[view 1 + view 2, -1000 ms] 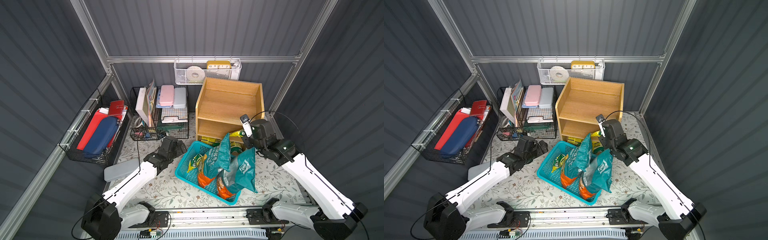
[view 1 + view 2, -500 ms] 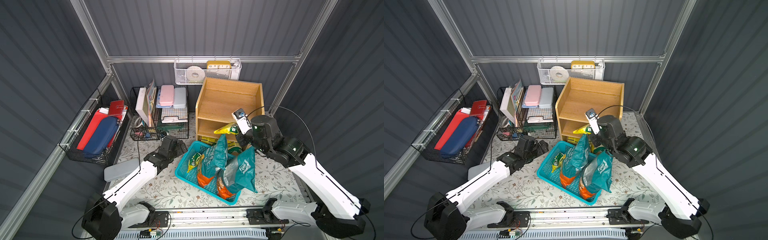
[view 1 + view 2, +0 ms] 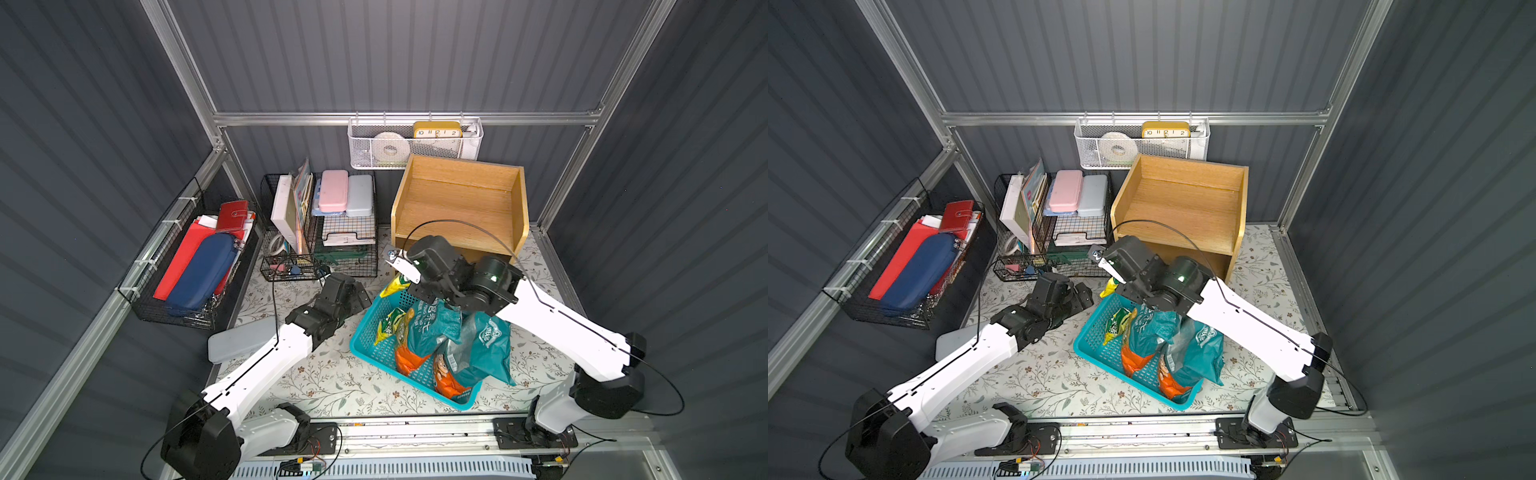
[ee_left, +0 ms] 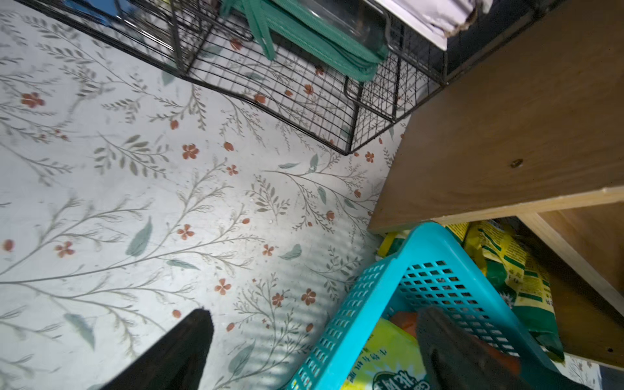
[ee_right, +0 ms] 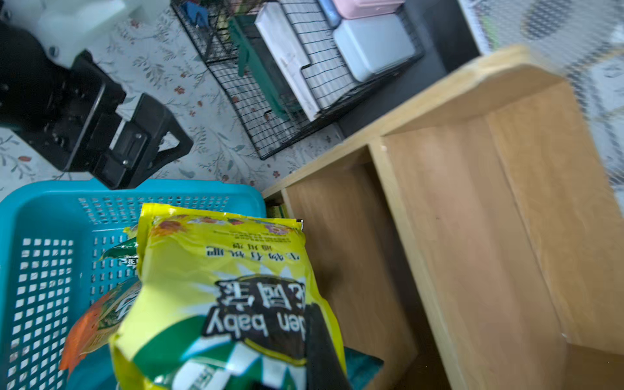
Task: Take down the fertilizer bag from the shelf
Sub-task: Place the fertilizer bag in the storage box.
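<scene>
Basket [image 3: 376, 355] of turquoise plastic sits nearest on the floral tabletop [image 3: 332, 382], holding teal and orange bags [image 3: 482, 345]. Over its far corner the right pincer [image 3: 415, 287] is pressed together on the yellow-green fertilizer bag [image 5: 219, 287]. It pinches the bag at one end, so the bag hangs clear of the shelf [image 3: 457, 199], above the basket and just in front of the lower openings. The left pincer [image 4: 315, 314] is spread wide and empty, low beside that same corner. More yellow-green packaging [image 4: 506, 270] shows inside the shelf's lowest opening. A black wire rack [image 3: 345, 224] stands just beside the shelf. A white mesh basket [image 3: 415, 151] hangs on the wall rail behind.
</scene>
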Motion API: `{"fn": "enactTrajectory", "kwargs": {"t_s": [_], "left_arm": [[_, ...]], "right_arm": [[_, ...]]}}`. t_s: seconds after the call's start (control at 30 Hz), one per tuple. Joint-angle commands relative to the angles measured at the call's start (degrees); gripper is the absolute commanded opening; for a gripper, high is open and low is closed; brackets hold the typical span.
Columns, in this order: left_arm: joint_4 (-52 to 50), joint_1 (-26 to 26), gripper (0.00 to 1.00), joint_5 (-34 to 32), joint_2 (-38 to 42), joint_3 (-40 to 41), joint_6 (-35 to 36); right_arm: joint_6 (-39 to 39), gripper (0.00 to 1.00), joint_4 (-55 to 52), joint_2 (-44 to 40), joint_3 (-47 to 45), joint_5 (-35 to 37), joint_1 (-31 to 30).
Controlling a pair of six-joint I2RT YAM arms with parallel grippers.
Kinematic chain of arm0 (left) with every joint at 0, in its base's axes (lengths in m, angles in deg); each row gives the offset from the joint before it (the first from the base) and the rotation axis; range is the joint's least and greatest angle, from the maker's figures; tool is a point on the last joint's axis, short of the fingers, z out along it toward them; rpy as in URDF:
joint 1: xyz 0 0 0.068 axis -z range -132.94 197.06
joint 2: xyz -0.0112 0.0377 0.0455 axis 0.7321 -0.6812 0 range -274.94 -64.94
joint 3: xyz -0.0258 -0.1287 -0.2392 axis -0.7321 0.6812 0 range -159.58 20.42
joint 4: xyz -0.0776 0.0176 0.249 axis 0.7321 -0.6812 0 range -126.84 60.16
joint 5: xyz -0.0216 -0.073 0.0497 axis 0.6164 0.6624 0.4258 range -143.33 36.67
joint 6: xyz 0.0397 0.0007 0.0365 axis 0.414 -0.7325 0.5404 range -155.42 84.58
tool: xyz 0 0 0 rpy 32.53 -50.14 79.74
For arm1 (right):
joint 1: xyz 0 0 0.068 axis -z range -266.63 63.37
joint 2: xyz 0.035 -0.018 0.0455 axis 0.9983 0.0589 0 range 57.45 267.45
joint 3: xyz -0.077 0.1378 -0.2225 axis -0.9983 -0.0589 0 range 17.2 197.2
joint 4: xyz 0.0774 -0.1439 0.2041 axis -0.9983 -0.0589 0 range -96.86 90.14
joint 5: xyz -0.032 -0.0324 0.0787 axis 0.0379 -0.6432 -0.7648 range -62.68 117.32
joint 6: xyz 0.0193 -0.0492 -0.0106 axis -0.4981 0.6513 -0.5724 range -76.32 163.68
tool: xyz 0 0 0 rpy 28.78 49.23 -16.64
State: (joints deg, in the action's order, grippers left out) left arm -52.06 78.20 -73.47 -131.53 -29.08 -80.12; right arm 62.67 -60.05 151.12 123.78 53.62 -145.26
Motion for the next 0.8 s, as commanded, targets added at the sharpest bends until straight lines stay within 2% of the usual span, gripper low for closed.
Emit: {"fn": "enactTrajectory", "kwargs": {"t_s": [0.0,0.2,0.5,0.77], "left_arm": [[-3.53,-0.36,0.99,-6.0,4.07,0.68,1.55],[-3.62,-1.18,0.99,-7.63,6.93,1.29,1.54],[-4.72,-1.51,0.99,-9.28,8.0,0.07,1.0],[-7.46,-1.6,0.99,-15.28,12.26,-0.11,-1.62]], "right_arm": [[0.53,0.0,-3.27,2.11,1.9,-4.11,-1.33],[1.54,0.0,-1.22,8.44,-0.32,-5.12,-2.67],[3.38,0.0,-2.7,20.24,1.77,-7.44,-3.74],[4.13,0.0,1.14,27.2,0.64,-9.45,-4.03]]}}
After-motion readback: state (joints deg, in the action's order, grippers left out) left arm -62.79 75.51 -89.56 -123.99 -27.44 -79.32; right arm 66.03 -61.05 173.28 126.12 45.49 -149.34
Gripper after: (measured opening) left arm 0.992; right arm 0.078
